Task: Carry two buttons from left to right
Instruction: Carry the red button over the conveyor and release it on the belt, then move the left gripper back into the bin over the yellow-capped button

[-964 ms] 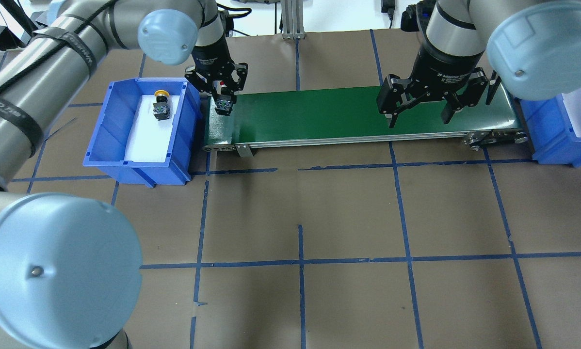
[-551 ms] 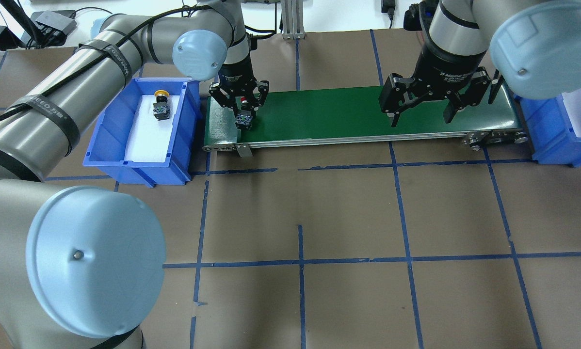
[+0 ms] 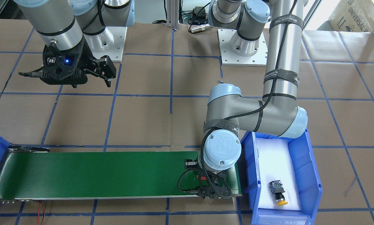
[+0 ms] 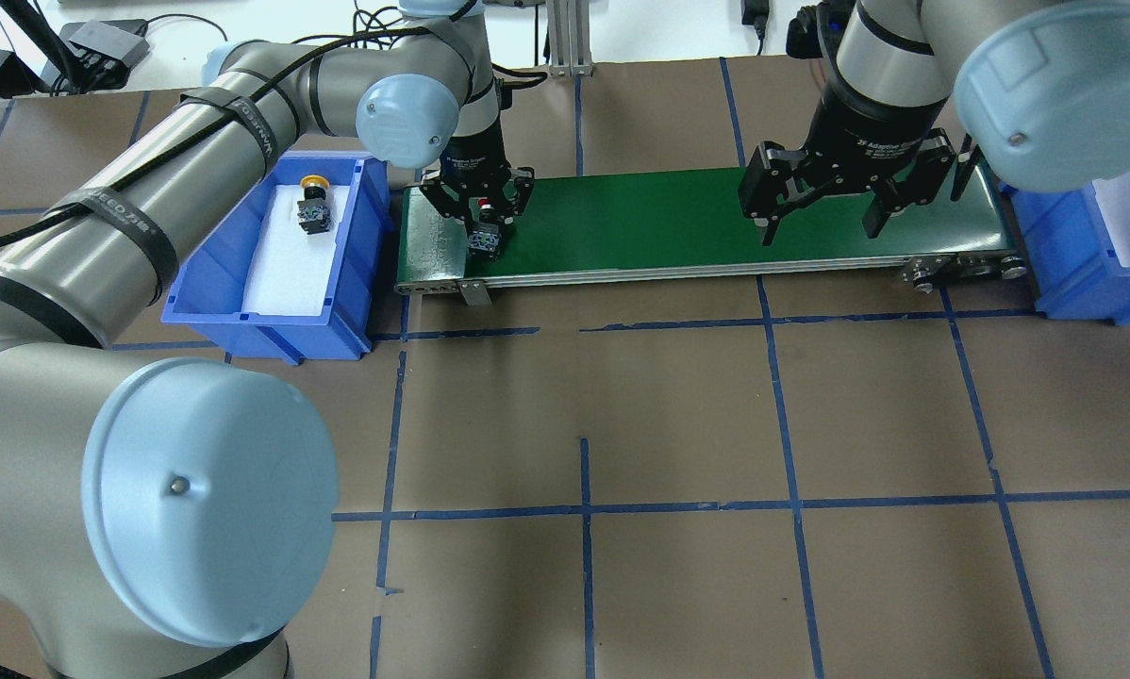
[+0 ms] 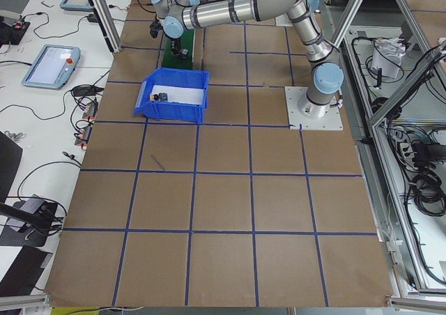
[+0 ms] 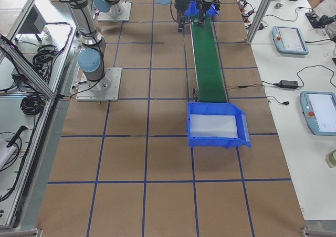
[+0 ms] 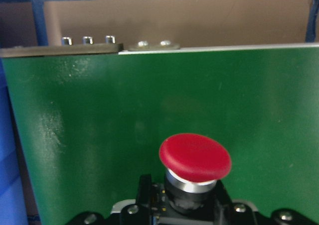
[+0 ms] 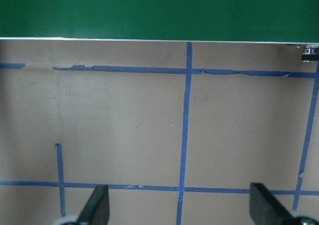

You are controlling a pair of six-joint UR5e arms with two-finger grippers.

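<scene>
My left gripper [image 4: 483,226] is shut on the red button [image 4: 483,243] over the left end of the green conveyor belt [image 4: 640,222]. The red cap [image 7: 195,155] fills the lower middle of the left wrist view, with belt behind it. I cannot tell whether the button touches the belt. In the front-facing view this gripper [image 3: 213,189] sits under the wrist joint. The yellow button [image 4: 312,203] lies on white foam in the left blue bin [image 4: 208,247], also seen in the front-facing view [image 3: 278,191]. My right gripper [image 4: 818,226] is open and empty above the bare table beside the belt, its fingers [image 8: 97,207] spread wide.
A second blue bin [image 4: 1074,259] with white foam stands at the belt's right end, also seen in the exterior right view [image 6: 218,138]. The conveyor's metal frame and roller [image 4: 961,269] run along its front edge. Brown paper with blue tape lines covers the table [image 4: 678,424].
My left gripper has carried the red button from the bin's edge rightward onto the belt's left end and lower. The right gripper has barely moved.
</scene>
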